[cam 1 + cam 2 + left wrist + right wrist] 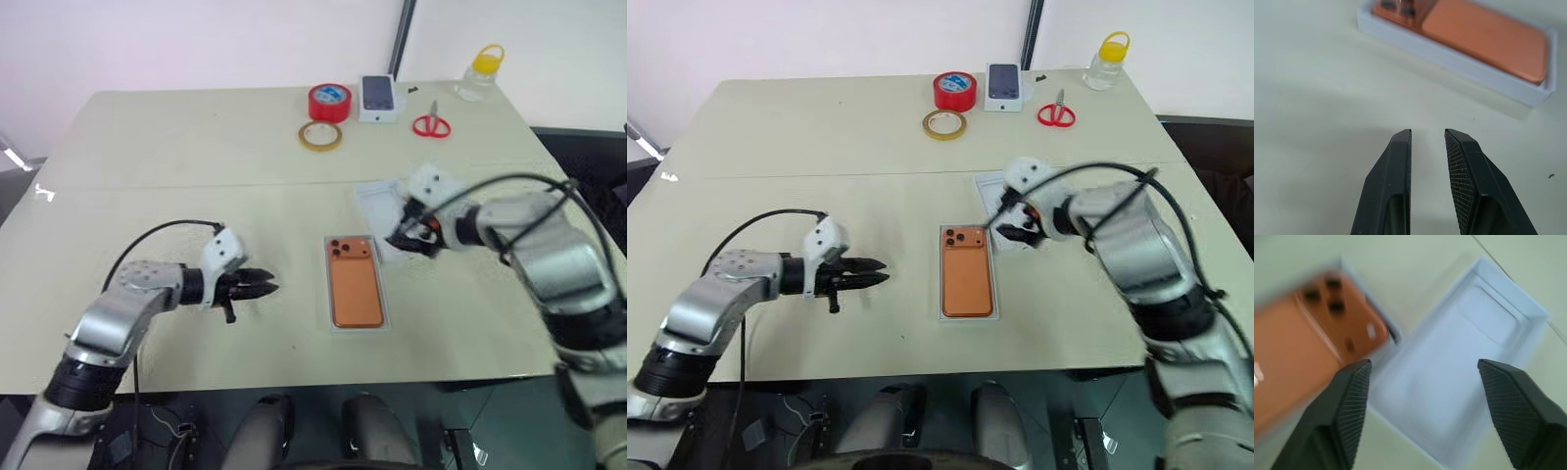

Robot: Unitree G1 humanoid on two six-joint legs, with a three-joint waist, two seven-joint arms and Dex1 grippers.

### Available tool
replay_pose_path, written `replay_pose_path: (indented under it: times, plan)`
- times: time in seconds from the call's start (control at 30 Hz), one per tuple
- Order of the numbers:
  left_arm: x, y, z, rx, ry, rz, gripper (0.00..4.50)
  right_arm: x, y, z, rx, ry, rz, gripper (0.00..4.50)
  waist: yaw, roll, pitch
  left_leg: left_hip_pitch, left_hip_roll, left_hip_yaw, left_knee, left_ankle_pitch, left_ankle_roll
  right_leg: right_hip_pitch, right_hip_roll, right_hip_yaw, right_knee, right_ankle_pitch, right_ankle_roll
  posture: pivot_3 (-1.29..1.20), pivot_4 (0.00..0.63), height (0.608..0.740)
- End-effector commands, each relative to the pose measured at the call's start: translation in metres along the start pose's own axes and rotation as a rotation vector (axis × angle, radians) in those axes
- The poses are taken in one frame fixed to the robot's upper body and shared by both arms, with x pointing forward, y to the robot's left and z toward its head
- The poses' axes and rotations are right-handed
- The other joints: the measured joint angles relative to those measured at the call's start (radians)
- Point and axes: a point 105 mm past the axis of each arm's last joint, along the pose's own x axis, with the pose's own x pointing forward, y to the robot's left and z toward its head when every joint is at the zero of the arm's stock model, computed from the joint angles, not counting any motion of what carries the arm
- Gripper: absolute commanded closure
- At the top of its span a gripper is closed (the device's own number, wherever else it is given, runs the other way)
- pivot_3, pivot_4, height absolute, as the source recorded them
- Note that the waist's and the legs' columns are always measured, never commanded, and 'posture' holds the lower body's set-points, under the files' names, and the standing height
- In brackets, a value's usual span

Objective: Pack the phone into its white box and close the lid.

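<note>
Left gripper (pixel 263 287) hangs low over the surface (pixel 176 176) at about 8 o'clock, fingers nearly closed with a thin gap and nothing in them, plenty of bare room around it. Just to its 3 o'clock the phone (pixel 355 281) lies back-up inside the white box (pixel 1459 63), snug against the thin walls, camera cluster at the far end. Right gripper (pixel 1422 377) hovers spread wide and empty over the lid (pixel 1449 382), which sits open-side-up, its near corner almost touching the box's far right corner. Further off toward 12: tape rolls (pixel 328 102), a small white box (pixel 379 97), scissors (pixel 431 124), a bottle (pixel 480 71).
</note>
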Motion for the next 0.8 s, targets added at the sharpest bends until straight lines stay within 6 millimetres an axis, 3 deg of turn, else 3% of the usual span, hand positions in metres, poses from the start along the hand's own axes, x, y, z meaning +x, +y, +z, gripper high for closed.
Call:
replay_pose_path:
  times: [0.03,0.17,0.5,0.6,0.77,0.8]
  plan:
    - [-0.011,0.009,0.014,0.089,-0.067,0.043,3.38,0.01,-0.014,0.006,0.239,0.038,-0.075,1.08,0.002,0.0,0.0,0.0,0.0,0.0,0.0,0.0,0.0,0.0,0.0,0.0,0.0,0.0,0.0,0.0,0.15,0.74]
    - [-0.011,0.011,0.019,0.133,-0.109,0.048,3.38,0.029,-0.025,0.002,0.383,0.102,-0.14,1.08,0.006,0.0,0.0,-0.001,-0.002,0.0,0.0,0.0,0.0,0.0,-0.001,0.0,-0.001,0.0,0.0,0.0,0.15,0.74]
    - [-0.008,-0.002,0.022,0.176,-0.143,-0.009,3.38,0.052,-0.024,0.004,0.36,0.147,-0.162,1.08,-0.024,0.001,0.0,-0.001,-0.001,0.001,-0.001,0.0,0.0,-0.003,0.0,0.001,0.003,0.0,0.0,0.0,0.15,0.74]
    - [-0.007,-0.002,0.02,0.175,-0.139,-0.01,3.38,0.056,-0.025,0.001,0.369,0.156,-0.175,1.82,-0.029,0.001,0.0,-0.001,-0.001,0.001,0.0,0.0,0.0,-0.003,0.0,0.001,0.003,0.0,0.0,0.0,0.15,0.74]
    - [-0.007,-0.002,0.02,0.177,-0.135,-0.015,3.38,0.056,-0.023,0.0,0.379,0.161,-0.169,4.29,-0.029,0.001,0.0,-0.001,-0.001,0.001,0.0,0.0,0.0,-0.003,0.0,0.001,0.003,0.0,0.0,0.0,0.15,0.74]
    - [-0.007,-0.002,0.019,0.178,-0.134,-0.015,3.38,0.056,-0.023,0.0,0.38,0.161,-0.169,4.47,-0.029,0.001,0.0,-0.001,-0.001,0.001,0.0,0.0,0.0,-0.003,0.0,0.001,0.003,0.0,0.0,0.0,0.15,0.74]
